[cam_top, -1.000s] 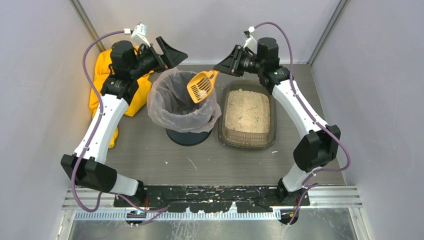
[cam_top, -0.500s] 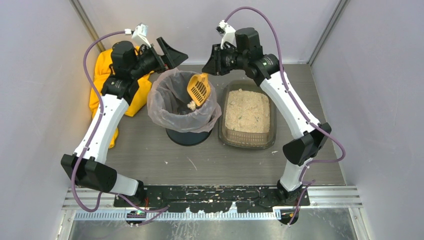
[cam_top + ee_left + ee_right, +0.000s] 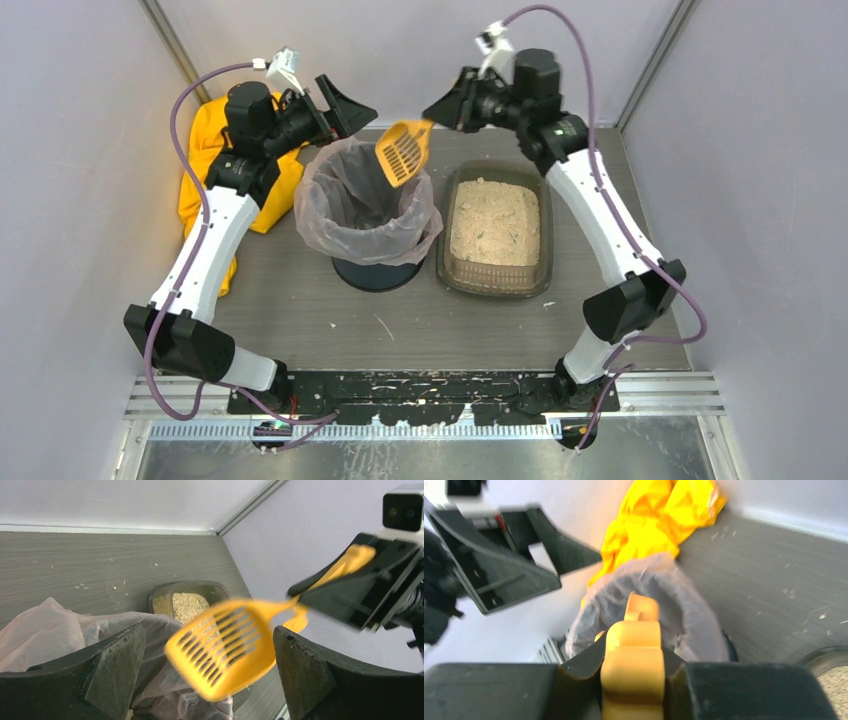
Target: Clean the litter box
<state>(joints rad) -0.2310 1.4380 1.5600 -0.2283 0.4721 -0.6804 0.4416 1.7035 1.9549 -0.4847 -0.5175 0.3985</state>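
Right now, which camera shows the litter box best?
Top external: the whole litter box sits unobstructed, litter visible. Left wrist shows part of it behind the blurred scoop; right wrist catches only a rim corner.

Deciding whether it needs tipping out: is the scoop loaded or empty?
Empty: the scoop shows bare open slots in the left wrist view, with no litter on it.

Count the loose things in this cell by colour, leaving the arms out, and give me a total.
Yellow-orange: 2, the scoop and the crumpled cloth
Brown-grey: 1, the litter box
Clear-lined: 1, the round bin
Total: 4
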